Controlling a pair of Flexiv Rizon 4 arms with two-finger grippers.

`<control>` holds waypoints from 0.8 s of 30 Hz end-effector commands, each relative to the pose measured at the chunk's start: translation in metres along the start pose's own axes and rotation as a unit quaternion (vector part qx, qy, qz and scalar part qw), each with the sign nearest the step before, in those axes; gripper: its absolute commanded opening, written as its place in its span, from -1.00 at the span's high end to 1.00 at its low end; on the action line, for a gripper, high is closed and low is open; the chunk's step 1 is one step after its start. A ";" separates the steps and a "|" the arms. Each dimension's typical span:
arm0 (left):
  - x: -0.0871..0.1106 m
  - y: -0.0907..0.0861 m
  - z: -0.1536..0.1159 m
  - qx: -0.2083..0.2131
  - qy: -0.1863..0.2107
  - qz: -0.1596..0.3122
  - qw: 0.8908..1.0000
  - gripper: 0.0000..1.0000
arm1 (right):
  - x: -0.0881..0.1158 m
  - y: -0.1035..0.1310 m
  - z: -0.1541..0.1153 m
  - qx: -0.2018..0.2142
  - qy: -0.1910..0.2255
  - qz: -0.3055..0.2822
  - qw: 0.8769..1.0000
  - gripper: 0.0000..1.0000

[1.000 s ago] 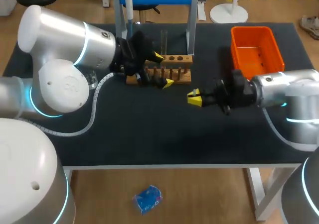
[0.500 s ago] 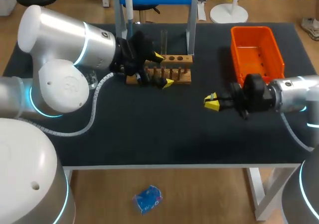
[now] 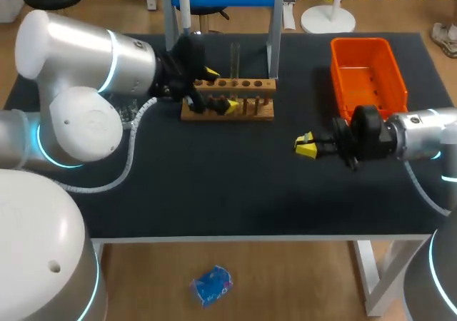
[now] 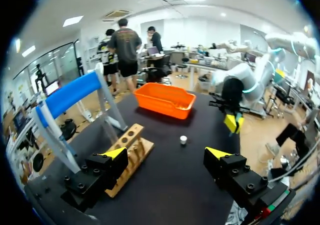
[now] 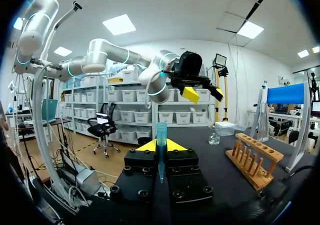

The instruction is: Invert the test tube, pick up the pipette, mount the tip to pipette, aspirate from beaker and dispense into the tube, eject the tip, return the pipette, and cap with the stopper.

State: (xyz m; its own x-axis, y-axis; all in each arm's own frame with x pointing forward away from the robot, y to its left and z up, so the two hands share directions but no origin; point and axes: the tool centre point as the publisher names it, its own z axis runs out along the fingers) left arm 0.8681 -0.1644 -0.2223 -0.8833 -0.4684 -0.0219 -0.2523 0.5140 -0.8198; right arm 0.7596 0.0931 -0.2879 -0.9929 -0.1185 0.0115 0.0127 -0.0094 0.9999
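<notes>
One blue pipette tip (image 5: 161, 135) gripped in right end effector (image 5: 161, 146), left end effector (image 4: 166, 153) spread wide, empty, beside wooden rack (image 4: 132, 150).

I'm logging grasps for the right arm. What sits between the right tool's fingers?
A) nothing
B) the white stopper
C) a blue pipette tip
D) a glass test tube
C: in the right wrist view the right tool is closed on a blue pipette tip, with one yellow-tipped finger on each side of it.

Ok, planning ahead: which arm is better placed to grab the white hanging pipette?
Left: the left gripper, open and empty, is near the white pipette; the right gripper is farther off, shut on a teal plastic tip.
</notes>
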 end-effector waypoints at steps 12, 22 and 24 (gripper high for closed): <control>-0.081 -0.011 -0.009 0.064 -0.184 -0.110 0.975 -1.00 | 0.000 0.000 0.000 0.000 0.001 0.000 1.000 1.00; -0.146 -0.021 0.008 0.086 -0.248 -0.140 0.955 -1.00 | 0.000 0.000 0.000 0.000 0.001 0.000 1.000 1.00; -0.146 -0.021 0.008 0.086 -0.248 -0.140 0.955 -1.00 | 0.000 0.000 0.000 0.000 0.001 0.000 1.000 1.00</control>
State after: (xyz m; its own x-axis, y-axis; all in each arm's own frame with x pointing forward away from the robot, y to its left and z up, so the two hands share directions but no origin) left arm 0.9957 -0.1016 -0.1973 -0.5176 -0.8556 -0.0044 -0.3515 0.2173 -0.9106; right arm 0.7596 0.0931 -0.2880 -0.9929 -0.1185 0.0114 0.0126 -0.0094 0.9999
